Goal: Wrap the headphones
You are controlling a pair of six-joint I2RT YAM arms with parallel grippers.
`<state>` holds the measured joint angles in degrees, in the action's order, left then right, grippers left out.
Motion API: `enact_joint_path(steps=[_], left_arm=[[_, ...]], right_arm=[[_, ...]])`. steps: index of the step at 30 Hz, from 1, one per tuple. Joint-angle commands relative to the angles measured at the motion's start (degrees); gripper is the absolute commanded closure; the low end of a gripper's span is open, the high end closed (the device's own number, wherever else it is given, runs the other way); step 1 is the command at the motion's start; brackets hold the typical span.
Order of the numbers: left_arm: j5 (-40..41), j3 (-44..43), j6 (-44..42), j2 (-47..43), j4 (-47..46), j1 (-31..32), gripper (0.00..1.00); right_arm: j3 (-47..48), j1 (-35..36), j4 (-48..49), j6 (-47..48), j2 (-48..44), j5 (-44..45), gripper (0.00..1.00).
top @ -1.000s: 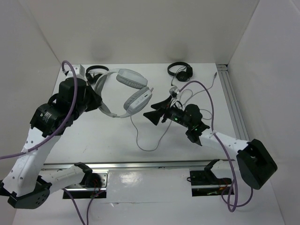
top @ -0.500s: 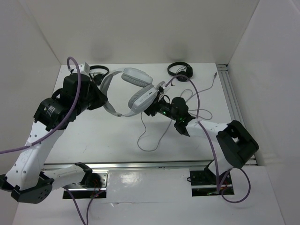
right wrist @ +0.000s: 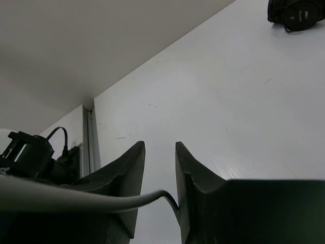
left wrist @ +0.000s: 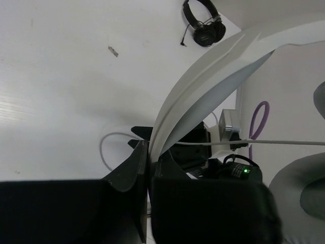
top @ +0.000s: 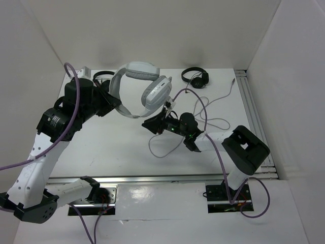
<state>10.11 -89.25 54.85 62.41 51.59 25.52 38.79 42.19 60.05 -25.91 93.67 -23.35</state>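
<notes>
The white and light-grey headphones [top: 139,81] hang in the air above the back of the table. My left gripper [top: 114,99] is shut on the headband [left wrist: 203,96], which rises from between its jaws [left wrist: 149,150]. The pale cable [top: 203,99] runs from the lower earcup [top: 155,91] to loose loops on the table [top: 165,150]. My right gripper [top: 151,123] sits below that earcup. In the right wrist view its jaws [right wrist: 160,147] stand a little apart, and the cable [right wrist: 76,201] passes between them and rests against the right finger.
Two small black headphones lie at the back, one at the left [top: 103,77] and one at the right [top: 195,77], the latter also in the left wrist view [left wrist: 203,25] [right wrist: 297,12]. A metal rail [top: 251,112] runs along the right side. White walls enclose the table.
My left gripper has lifted the headphones up and toward the back. My right gripper has moved left under the earcup, and its jaws have narrowed around the cable.
</notes>
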Motion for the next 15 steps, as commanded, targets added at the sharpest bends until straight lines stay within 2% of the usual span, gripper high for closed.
enact_joint_path(steps=[1, 3, 5, 6, 9, 11, 12, 13, 14, 15], left_arm=[[-4.2, -0.2, 5.4, -1.9, -9.4, -1.0, 1.0], [-4.7, 1.1, 6.1, -1.9, -10.1, -1.0, 1.0], [-4.7, 1.7, 7.4, -2.5, -10.6, -1.6, 1.0], [-6.1, 2.6, 7.4, -2.5, -10.6, -1.6, 1.0], [-7.8, 3.2, 8.9, -3.0, -12.3, -3.0, 1.0], [-8.6, 3.2, 10.2, -3.0, -12.8, -4.4, 1.0], [-9.4, 3.2, 10.2, -3.0, -13.4, -4.4, 1.0], [-10.0, 3.7, 10.9, -3.0, -13.4, -5.1, 1.0], [-10.0, 3.7, 11.5, -3.6, -13.9, -5.8, 1.0], [-10.8, 4.5, 12.0, -3.6, -15.0, -5.8, 1.0]], right_arm=[[-1.0, 0.3, 6.3, -0.2, -0.5, -0.5, 0.61], [-1.0, 0.3, 6.8, -0.7, -0.5, 0.1, 0.66], [-1.0, 0.3, 6.8, -0.7, -0.5, 0.8, 0.81], [-1.6, 0.3, 6.8, -1.3, 0.3, 0.8, 0.81], [-2.1, 0.3, 8.4, -2.6, 1.9, 1.6, 0.71], [-4.2, 0.3, 10.7, -3.4, 2.5, 2.7, 0.71], [-4.9, 0.3, 11.7, -4.1, 2.5, 2.7, 0.77], [-4.9, 0.8, 11.8, -4.1, 2.5, 3.8, 0.92], [-5.6, 0.8, 11.8, -4.8, 2.5, 5.8, 1.0], [-5.6, 1.6, 10.9, -4.8, 2.5, 7.1, 1.0]])
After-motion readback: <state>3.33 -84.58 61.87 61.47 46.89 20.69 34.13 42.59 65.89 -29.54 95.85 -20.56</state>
